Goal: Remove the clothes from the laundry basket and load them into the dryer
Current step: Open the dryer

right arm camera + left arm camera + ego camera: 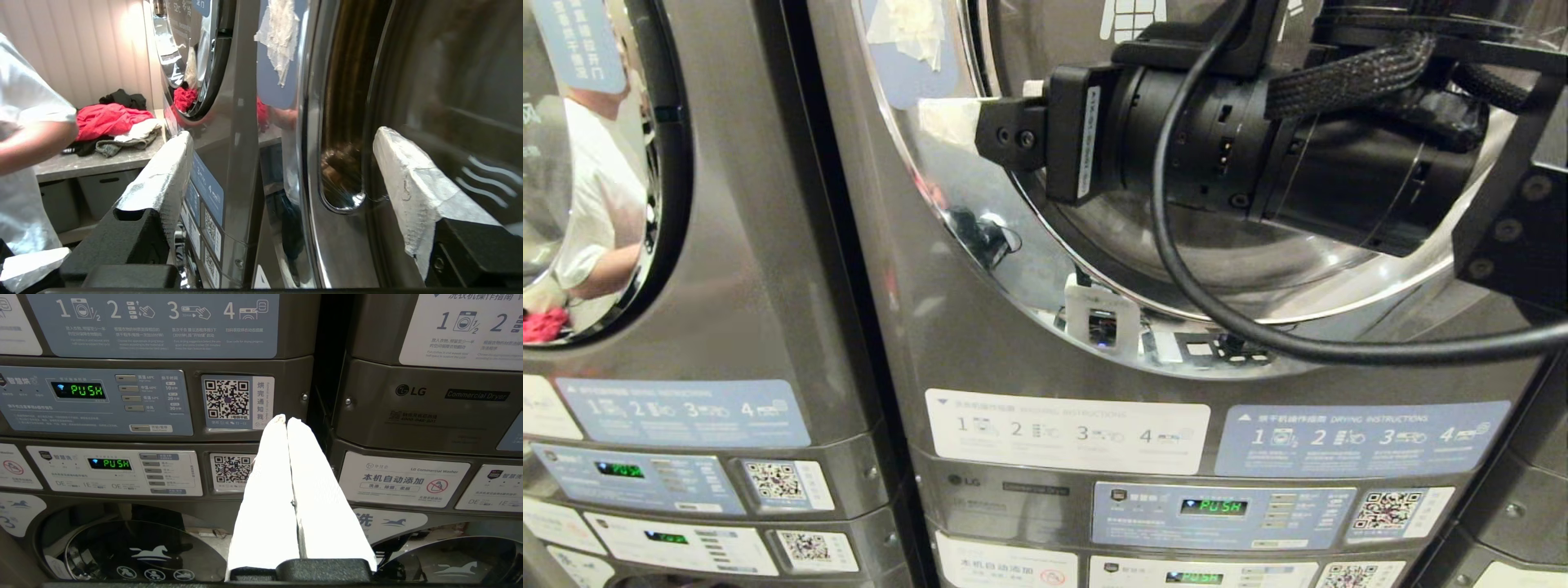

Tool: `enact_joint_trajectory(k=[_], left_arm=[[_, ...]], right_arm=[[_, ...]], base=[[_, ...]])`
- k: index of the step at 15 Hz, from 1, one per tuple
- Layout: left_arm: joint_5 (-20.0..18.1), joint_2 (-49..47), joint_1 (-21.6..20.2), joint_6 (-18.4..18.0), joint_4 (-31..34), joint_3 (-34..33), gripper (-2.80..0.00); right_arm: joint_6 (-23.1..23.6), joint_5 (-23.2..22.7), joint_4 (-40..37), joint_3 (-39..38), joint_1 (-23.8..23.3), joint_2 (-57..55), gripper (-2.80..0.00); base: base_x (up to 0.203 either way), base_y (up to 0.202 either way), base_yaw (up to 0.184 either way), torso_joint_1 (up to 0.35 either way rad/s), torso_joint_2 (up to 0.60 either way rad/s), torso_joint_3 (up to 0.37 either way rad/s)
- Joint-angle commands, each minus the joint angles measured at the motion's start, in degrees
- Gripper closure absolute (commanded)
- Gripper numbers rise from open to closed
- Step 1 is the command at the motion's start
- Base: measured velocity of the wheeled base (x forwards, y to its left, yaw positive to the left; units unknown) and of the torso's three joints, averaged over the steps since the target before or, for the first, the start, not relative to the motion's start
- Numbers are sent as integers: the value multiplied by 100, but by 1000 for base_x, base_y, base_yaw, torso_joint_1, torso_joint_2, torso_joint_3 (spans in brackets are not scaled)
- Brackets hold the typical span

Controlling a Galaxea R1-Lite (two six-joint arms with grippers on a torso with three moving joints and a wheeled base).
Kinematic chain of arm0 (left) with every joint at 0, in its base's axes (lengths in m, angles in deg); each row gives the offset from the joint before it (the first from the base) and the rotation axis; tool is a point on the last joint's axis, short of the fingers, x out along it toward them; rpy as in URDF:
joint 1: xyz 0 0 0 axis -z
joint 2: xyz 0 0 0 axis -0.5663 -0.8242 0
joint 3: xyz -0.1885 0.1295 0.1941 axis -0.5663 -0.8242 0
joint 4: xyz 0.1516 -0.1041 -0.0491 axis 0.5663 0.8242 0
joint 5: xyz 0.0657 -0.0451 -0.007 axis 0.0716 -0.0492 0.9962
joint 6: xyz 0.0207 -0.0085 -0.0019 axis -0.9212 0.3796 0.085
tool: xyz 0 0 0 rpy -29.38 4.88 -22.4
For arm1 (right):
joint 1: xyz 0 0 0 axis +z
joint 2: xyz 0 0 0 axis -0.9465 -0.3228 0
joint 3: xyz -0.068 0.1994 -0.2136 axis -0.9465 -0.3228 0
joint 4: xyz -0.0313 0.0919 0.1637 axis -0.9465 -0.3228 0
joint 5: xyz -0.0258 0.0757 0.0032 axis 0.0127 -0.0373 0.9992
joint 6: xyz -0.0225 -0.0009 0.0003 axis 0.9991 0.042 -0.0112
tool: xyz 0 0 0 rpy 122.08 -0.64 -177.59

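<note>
1. Grey steel fronts: two dryer stacks stand side by side.
2. Right gripper is level at the round door, its two white-wrapped fingers spread wide, holding nothing.
3. Left gripper is pressed together, empty.
4. Clothes lie in one pile on a counter beside a person.

The head camera looks forward and slightly down, very close to the dryer, whose round door fills the frame from 11 to 3 o'clock, with the control panels at 6 o'clock. The left wrist camera sits lower, facing the panels squarely from close by, the seam between two machines at 1 o'clock. The right wrist camera skims sideways along the dryer's front, almost touching the door rim, with a counter far off at 9 o'clock. Head and left wrist views share the lit panels; head and right wrist views share the door.
</note>
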Motion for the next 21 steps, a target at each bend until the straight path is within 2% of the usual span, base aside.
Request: enact_joint_trajectory(k=[1, 10, 17, 21], left_arm=[[-2, 2, 0, 1, 3, 0, 0], [-2, 2, 0, 1, -6, 0, 0], [4, 2, 0, 1, -4, 8, 0], [2, 2, 0, 1, -3, 6, 0]], right_arm=[[-4, -8, 16, 111, 48, -179, -280], [-59, -96, 12, 153, 128, -283, -280], [-51, -859, 12, 39, 172, -175, -280], [-51, -1207, 12, -307, 214, 73, -280]], base=[[0, 0, 0, 0, 0, 0], [0, 0, 0, 0, 0, 0], [0, 0, 0, 0, 0, 0], [0, 0, 0, 0, 0, 0]])
